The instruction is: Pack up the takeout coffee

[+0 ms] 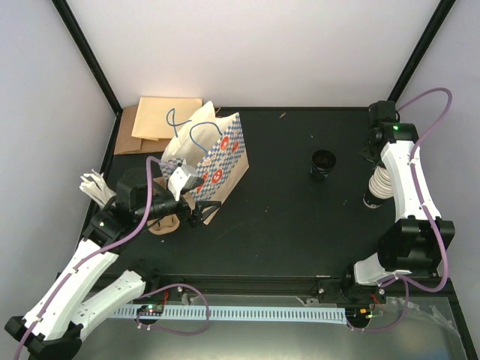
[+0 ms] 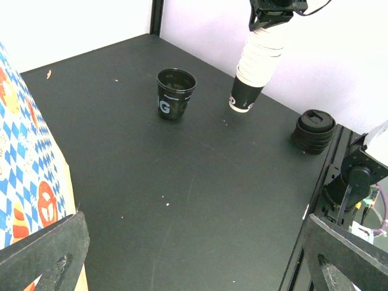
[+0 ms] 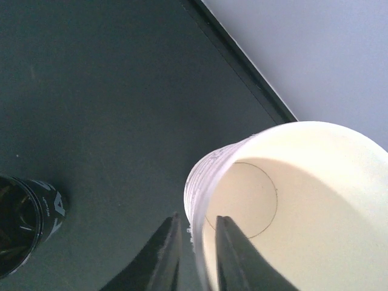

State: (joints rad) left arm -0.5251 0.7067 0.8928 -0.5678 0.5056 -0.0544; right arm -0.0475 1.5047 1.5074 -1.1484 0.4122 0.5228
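Observation:
A tall stack of nested cups [image 2: 260, 54], cream with a black cup at the bottom, stands at the table's right side [image 1: 377, 187]. My right gripper [image 3: 195, 233] is at its top. One finger is inside the cream top cup [image 3: 291, 200], the other outside, and the jaws are still closing on the rim. No cream cup stands apart from the stack, so the takeout coffee does not show by itself. A lone black cup [image 2: 176, 92] with white lettering stands left of the stack [image 1: 324, 163]. Black lids [image 2: 313, 130] are stacked near the right edge. My left gripper [image 2: 194, 260] is open and empty beside the blue-checked bag [image 1: 214, 154].
Flat brown paper bags [image 1: 161, 120] lie at the back left corner. White folded papers [image 1: 96, 184] sit by the left arm. Black frame posts stand at the back corners, and the table's right edge [image 2: 330, 157] runs just past the lids.

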